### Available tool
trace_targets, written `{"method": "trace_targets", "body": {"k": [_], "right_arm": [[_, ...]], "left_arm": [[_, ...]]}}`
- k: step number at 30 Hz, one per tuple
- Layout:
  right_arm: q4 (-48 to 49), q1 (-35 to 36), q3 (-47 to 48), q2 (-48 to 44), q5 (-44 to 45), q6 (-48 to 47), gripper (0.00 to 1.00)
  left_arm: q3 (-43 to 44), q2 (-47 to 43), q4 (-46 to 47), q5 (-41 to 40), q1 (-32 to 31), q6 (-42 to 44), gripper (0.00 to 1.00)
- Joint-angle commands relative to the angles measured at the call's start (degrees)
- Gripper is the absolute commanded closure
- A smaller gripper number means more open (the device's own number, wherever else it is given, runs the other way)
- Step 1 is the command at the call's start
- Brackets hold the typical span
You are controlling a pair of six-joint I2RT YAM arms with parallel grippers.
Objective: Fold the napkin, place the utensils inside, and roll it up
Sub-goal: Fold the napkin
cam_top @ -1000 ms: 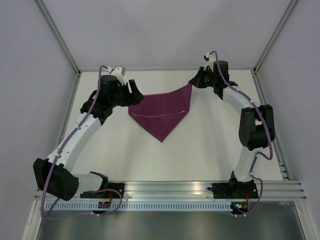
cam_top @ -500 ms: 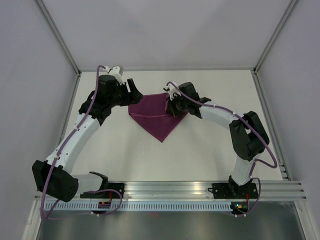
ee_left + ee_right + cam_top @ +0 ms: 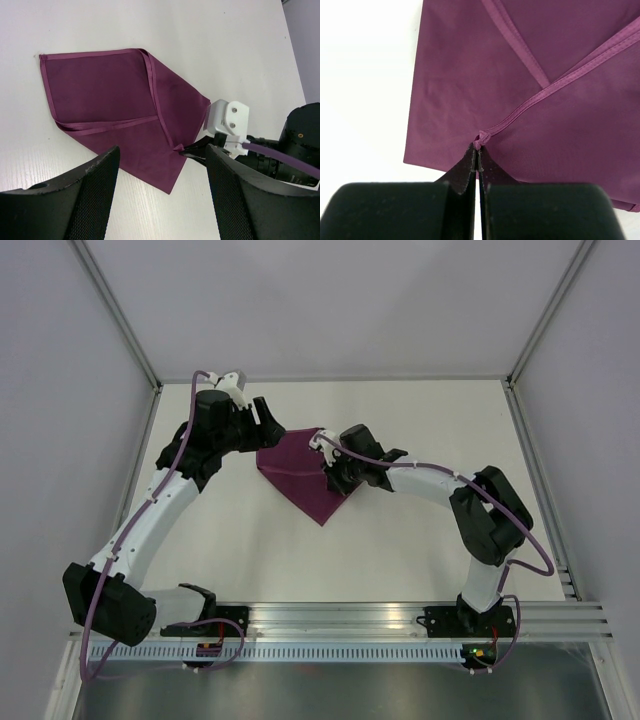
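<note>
The magenta-purple napkin (image 3: 291, 468) lies partly folded on the white table, its point towards the near edge. My right gripper (image 3: 330, 478) is shut on one hemmed corner of it and holds that corner over the cloth's middle. The right wrist view shows the jaws (image 3: 477, 154) closed on the bunched corner of the napkin (image 3: 530, 70). My left gripper (image 3: 264, 426) is open and empty, hovering by the napkin's back left edge. In the left wrist view its fingers (image 3: 90, 200) stand wide apart above the napkin (image 3: 110, 100) and bare table. The utensils are out of view.
The right arm (image 3: 440, 480) reaches across the table from the right. Its gripper tip (image 3: 195, 149) and white camera mount (image 3: 227, 117) show in the left wrist view. Grey walls bound the table on three sides.
My right gripper has carried the napkin's right corner leftwards and nearer, folding that side over the cloth. The left arm has stayed almost still.
</note>
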Motion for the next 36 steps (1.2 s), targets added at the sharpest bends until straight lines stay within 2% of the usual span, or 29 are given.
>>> {"method": "trace_targets", "body": {"k": [1,9,19,20,21,24,30,36], "right_arm": [[0.0,1.6,-1.2,-0.6,0.8,-2.2,0.99],[0.3,3.2,-1.7,0.6,1.2,-2.4,0.99],[-0.2,4.6,0.0,2.7,0.5,-2.3,0.93],[-0.4,4.8,0.2,2.7,0.3,-2.4,0.92],[-0.6,4.9,0.4,2.7,0.1,-2.4,0.84],[-0.7,5.0,0.9,2.2,-0.5,-2.3,0.73],[-2.6,5.0,3.4,1.9,-1.4,-1.6,0.58],[-4.9,5.0,5.3,3.1,-4.7,0.5,0.56]], "left_arm": [[0.7,-1.2,1.5,1.6,0.3,-2.2,0.26],[0.4,-0.6,1.5,1.8,0.3,-2.2,0.26],[-0.1,0.0,2.0,1.9,0.3,-2.2,0.26],[-0.1,-0.1,2.1,2.0,0.3,-2.2,0.26],[-0.1,-0.1,2.2,2.0,0.3,-2.2,0.26],[-0.1,0.1,2.3,1.9,0.3,-2.0,0.25],[0.3,0.6,2.3,2.3,0.3,-1.8,0.25],[0.4,0.5,2.2,2.2,0.4,-1.7,0.25]]}}
